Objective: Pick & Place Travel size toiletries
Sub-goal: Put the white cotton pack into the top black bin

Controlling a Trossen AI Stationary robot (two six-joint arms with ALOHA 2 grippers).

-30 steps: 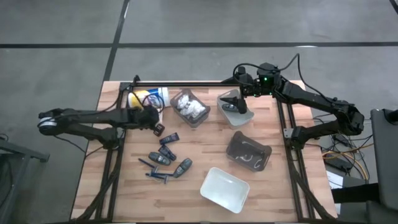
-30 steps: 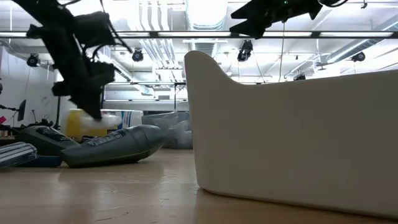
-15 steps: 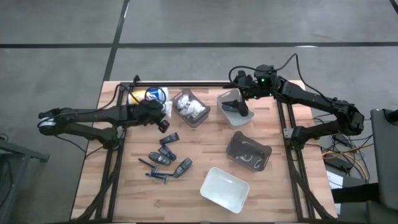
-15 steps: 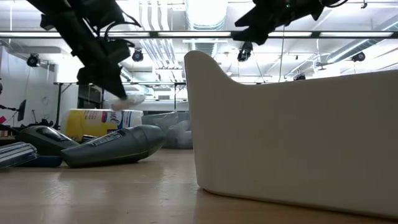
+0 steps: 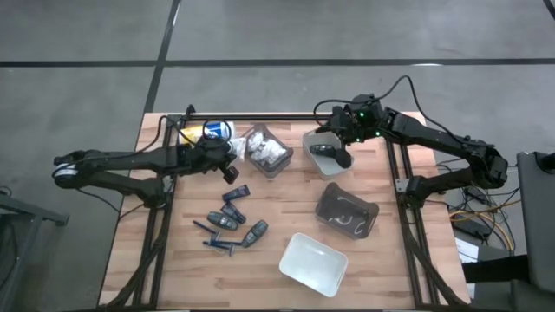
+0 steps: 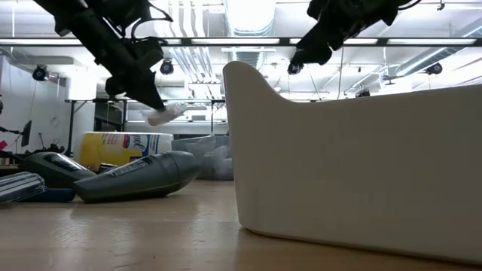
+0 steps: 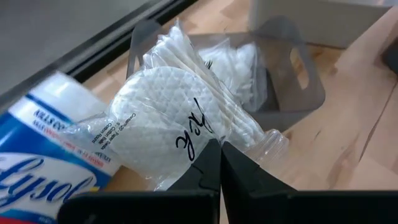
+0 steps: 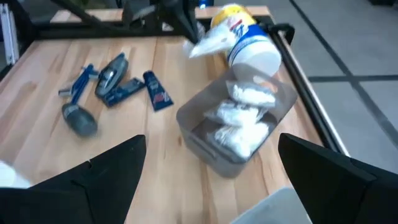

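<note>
My left gripper [image 7: 219, 149] is shut on a clear packet [image 7: 168, 121] of white cotton pads and swabs. It hovers just left of the grey bin [image 5: 265, 152], which holds more white packets [image 7: 245, 62]. In the low view the packet [image 6: 166, 114] sticks out below the left gripper [image 6: 147, 96]. My right gripper [image 8: 214, 162] is open above the clear bin [image 5: 323, 156] at the far right and touches nothing. Several dark grey-blue pieces and blue sticks [image 5: 230, 218] lie on the wood near the table's middle. My left gripper pinches the clear packet between its two fingers at the wrapper's edge [image 7: 208, 138]. The fingers [image 6: 143, 86] come slanting down from the table's left. The packet is lifted clear and juts out tilted beyond the fingertips.
A large white canister with a yellow label [image 5: 206, 133] lies at the far edge, just left of the grey bin. A smoky bin [image 5: 347, 211] and a white tray [image 5: 314, 263] sit toward the near right. Bare wood shows along the near left.
My left gripper has carried the white packet up and toward the table's right, from beside the canister to the grey bin's left edge, staying shut on it. The right arm has shifted slightly over its clear bin.
</note>
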